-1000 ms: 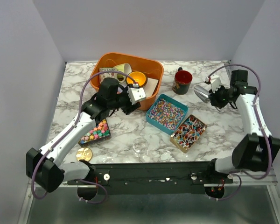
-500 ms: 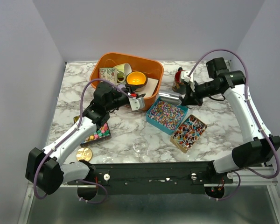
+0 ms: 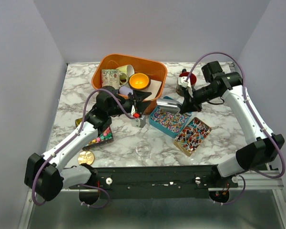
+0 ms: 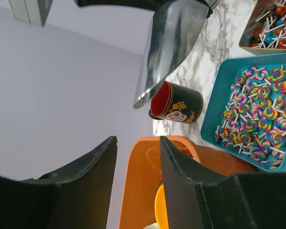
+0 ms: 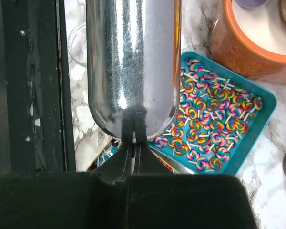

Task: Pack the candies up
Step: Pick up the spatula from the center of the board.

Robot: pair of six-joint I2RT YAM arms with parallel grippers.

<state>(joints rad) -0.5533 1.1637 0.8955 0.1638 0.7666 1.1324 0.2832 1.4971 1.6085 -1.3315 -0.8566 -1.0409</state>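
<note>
The candies lie in three tins: rainbow swirl lollipops in a teal tray (image 3: 168, 117) (image 5: 214, 125) (image 4: 257, 119), red, blue and white wrapped pieces in a gold tin (image 3: 193, 135) (image 4: 271, 24), and pastel stars in a dark tin (image 3: 99, 135). My right gripper (image 3: 185, 97) (image 5: 133, 138) is shut on the rear of a shiny metal scoop (image 3: 170, 105) (image 5: 131, 62) (image 4: 174, 43), held above the teal tray's far corner. My left gripper (image 3: 144, 99) (image 4: 138, 157) is open and empty by the front wall of the orange bin (image 3: 155, 71), left of the teal tray.
The orange bin (image 4: 143, 191) (image 5: 248, 52) holds cups and a yellow bowl. A black and red mug (image 3: 186, 82) (image 4: 178, 102) stands behind the teal tray. A clear glass cup (image 3: 144, 149) (image 5: 78, 43) and a gold coin-like disc (image 3: 86, 157) lie near the front edge.
My right arm has carried the scoop from the far right in over the teal tray. My left gripper has turned and moved up and slightly right along the orange bin's front.
</note>
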